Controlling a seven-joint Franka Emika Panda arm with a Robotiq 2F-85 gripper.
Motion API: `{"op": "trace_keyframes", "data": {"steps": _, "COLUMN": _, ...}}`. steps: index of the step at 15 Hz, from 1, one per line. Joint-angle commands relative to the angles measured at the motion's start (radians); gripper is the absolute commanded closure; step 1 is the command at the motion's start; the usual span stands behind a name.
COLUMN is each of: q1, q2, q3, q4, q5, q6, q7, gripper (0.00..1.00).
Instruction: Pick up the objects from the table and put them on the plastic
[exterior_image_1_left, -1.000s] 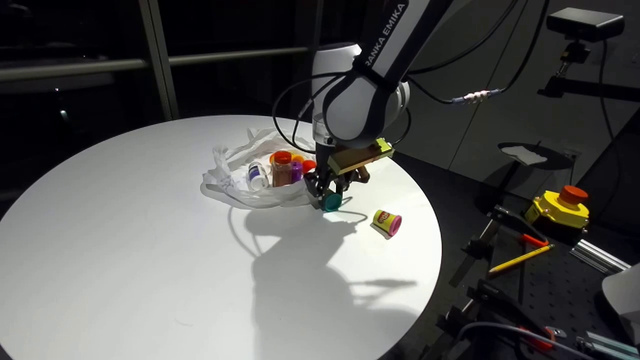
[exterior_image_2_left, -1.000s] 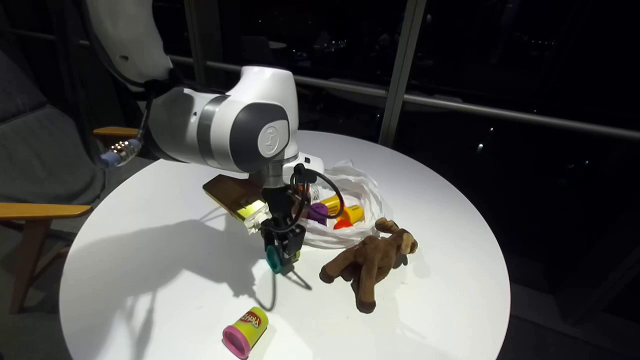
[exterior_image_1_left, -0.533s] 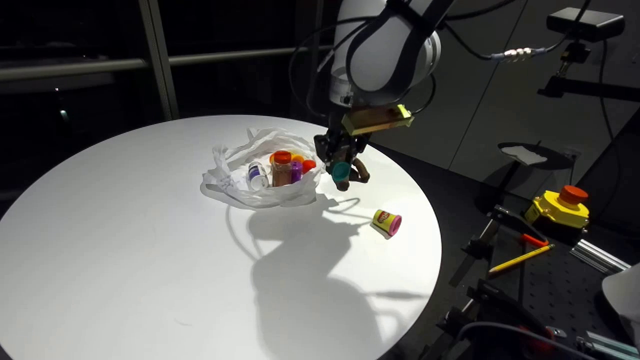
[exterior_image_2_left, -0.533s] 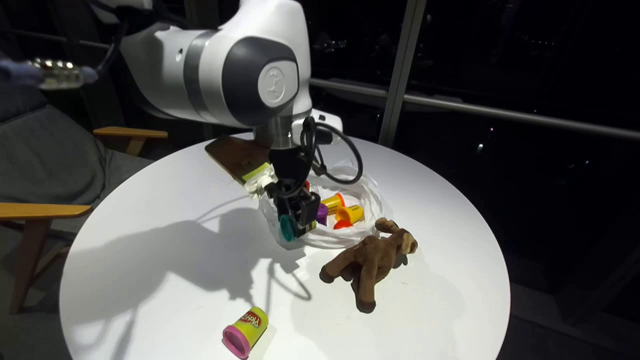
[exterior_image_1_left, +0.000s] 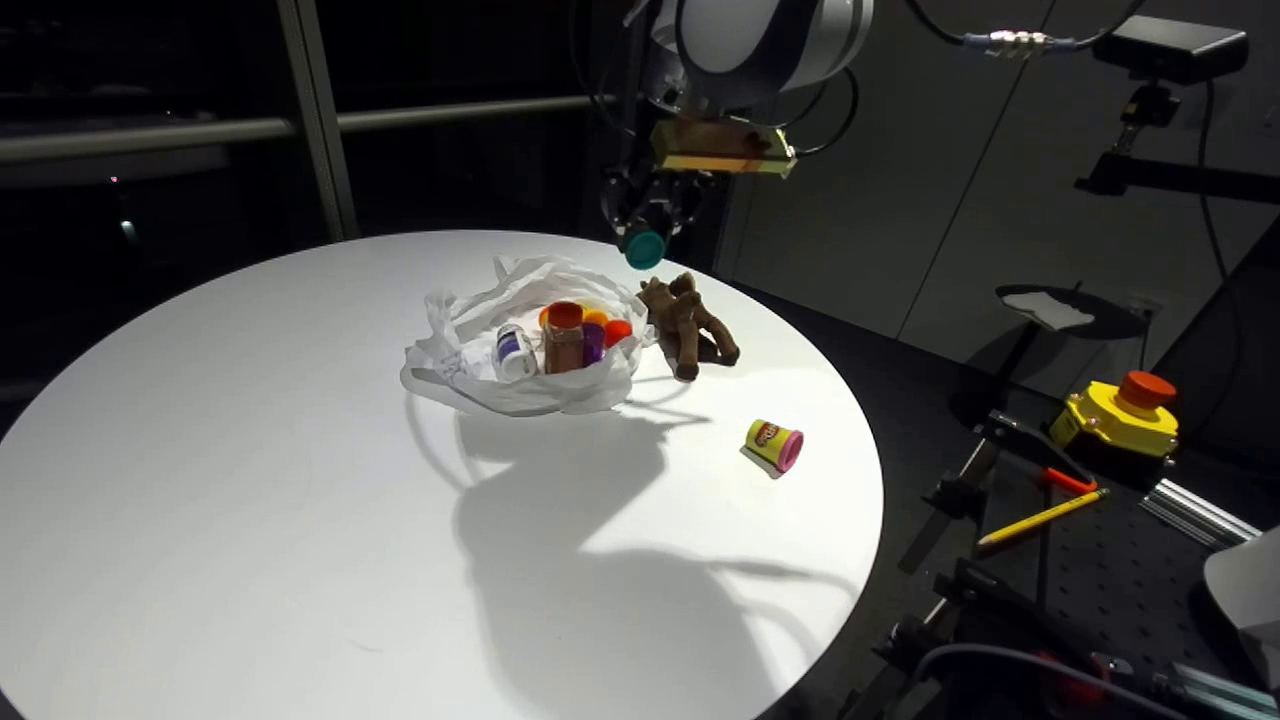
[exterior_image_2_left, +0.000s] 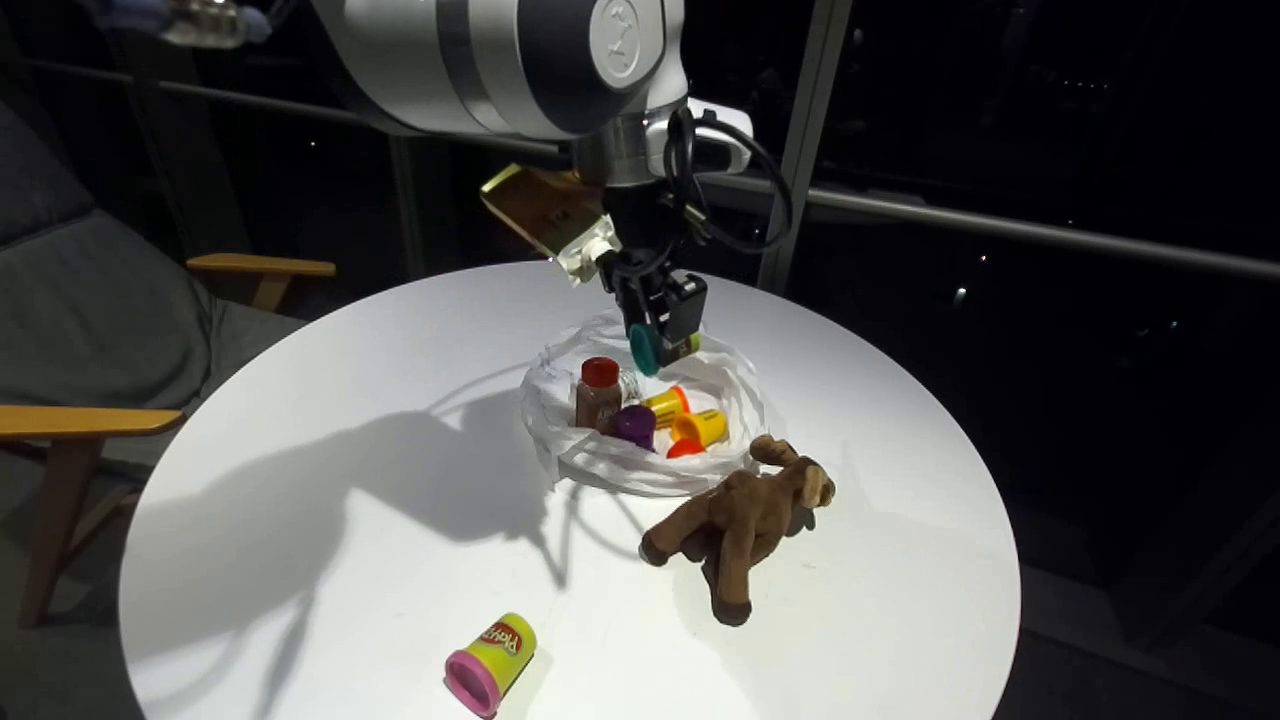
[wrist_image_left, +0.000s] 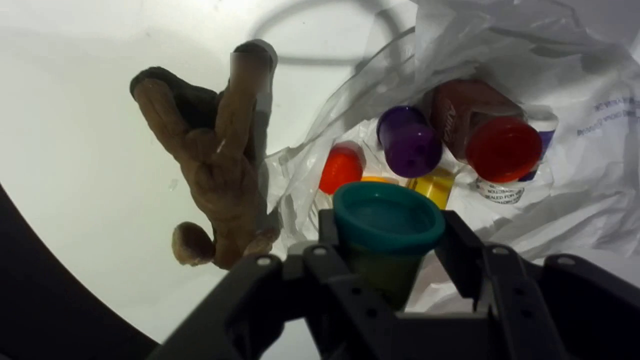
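One teal-lidded tub (wrist_image_left: 389, 220), gripped between the fingers (wrist_image_left: 459, 255).
Newly raised high over the bench (exterior_image_1_left: 300, 490), near the bag (exterior_image_1_left: 530, 394); placing seems next. Plush (exterior_image_2_left: 745, 505) and pink-lidded tub (exterior_image_2_left: 492, 662), on bench, outstanding.

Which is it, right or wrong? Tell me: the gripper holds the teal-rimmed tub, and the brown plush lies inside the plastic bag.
Wrong: the wrist view shows the brown plush on the table, outside the plastic bag. The gripper does hold the teal-rimmed tub.
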Motion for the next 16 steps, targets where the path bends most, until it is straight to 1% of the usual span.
{"op": "trace_keyframes", "data": {"steps": 1, "q1": 0.019, "q2": 0.085, "q3": -0.013, "q4": 0.183, "q5": -0.017, "q6": -0.091, "q7": 0.068, "gripper": 0.73}}
{"op": "trace_keyframes", "data": {"steps": 3, "q1": 0.019, "q2": 0.13, "q3": -0.009, "q4": 0.274, "q5": -0.019, "q6": -0.157, "q7": 0.088, "gripper": 0.73}}
{"op": "trace_keyframes", "data": {"steps": 5, "q1": 0.008, "q2": 0.181, "q3": 0.01, "q4": 0.358, "q5": -0.009, "q6": -0.218, "q7": 0.092, "gripper": 0.73}}
{"op": "trace_keyframes", "data": {"steps": 11, "q1": 0.0, "q2": 0.38, "q3": 0.036, "q4": 0.586, "q5": -0.013, "q6": -0.406, "q7": 0.106, "gripper": 0.73}}
{"op": "trace_keyframes", "data": {"steps": 14, "q1": 0.006, "q2": 0.47, "q3": 0.032, "q4": 0.684, "q5": -0.013, "q6": -0.473, "q7": 0.138, "gripper": 0.73}}
{"op": "trace_keyframes", "data": {"steps": 16, "q1": 0.003, "q2": 0.505, "q3": 0.03, "q4": 0.733, "q5": -0.009, "q6": -0.499, "q7": 0.164, "gripper": 0.73}}
